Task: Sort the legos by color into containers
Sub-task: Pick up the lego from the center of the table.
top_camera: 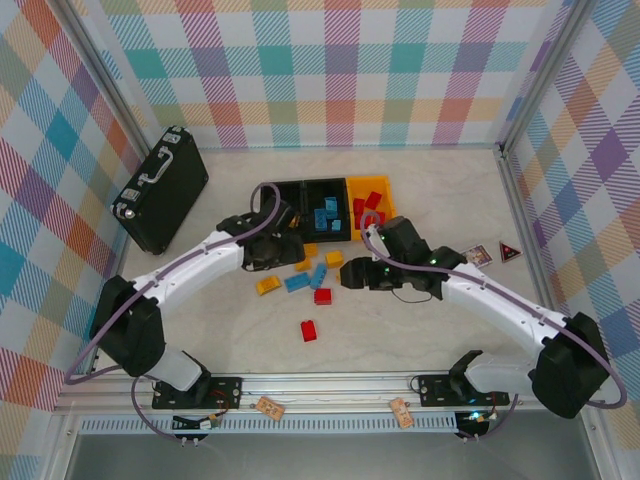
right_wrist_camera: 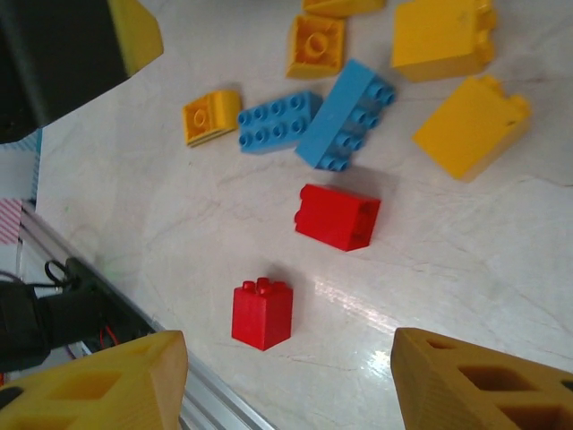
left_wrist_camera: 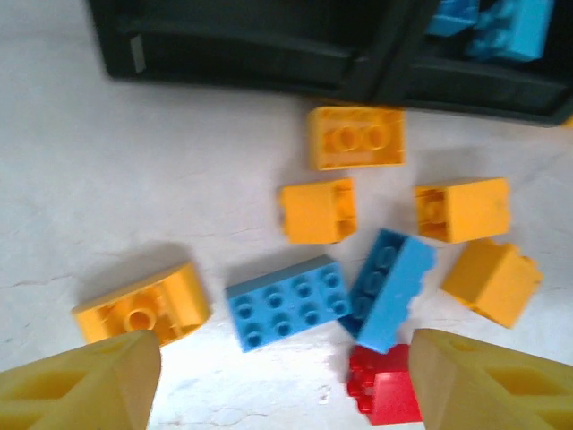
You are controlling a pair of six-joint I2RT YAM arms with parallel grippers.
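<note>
the legos (left_wrist_camera: 286, 300) are looking light, rigid and slick-sided. i'm judging that a pinch across two flat opposite walls, not over the studs, is going to hold best. my left claw (left_wrist_camera: 282, 381) and right claw (right_wrist_camera: 286, 372) are both hanging wide open over the loose bricks on the bench (left_wrist_camera: 134, 179), gripping nothing. i'm counting five yellow-orange, two blue and two red lying loose just in front of the three containers (top_camera: 322, 184) — blue bricks are sitting in the middle black one and red in the yellow-orange one, too bunched to count.
</note>
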